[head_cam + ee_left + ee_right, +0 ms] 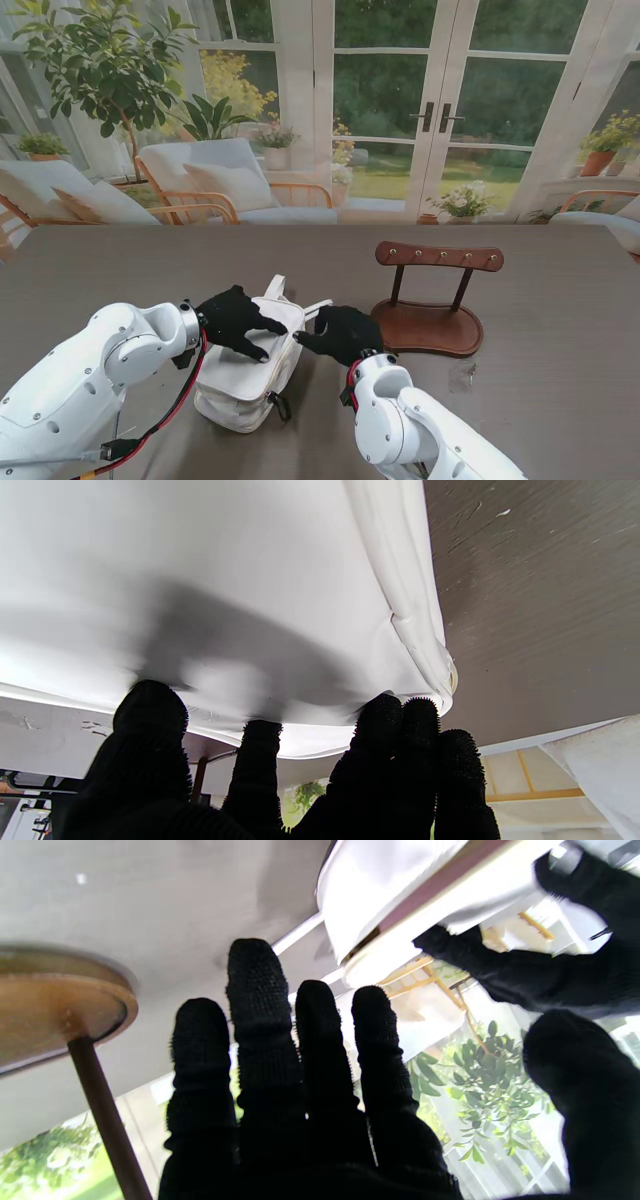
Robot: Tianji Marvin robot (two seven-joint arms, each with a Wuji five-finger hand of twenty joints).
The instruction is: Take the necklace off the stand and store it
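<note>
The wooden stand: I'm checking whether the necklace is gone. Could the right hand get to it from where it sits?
Probably yes. The right hand hovers open beside the white bag, with only bare table between it and the wooden stand. No necklace shows on its pegs.

Stand camera looks down from above the table (560, 330); both wrist cameras sit close — all share the white bag (245, 375).

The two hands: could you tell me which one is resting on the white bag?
The left hand rests its fingertips on the white bag; the right hand hangs open beside it, near the wooden stand.
</note>
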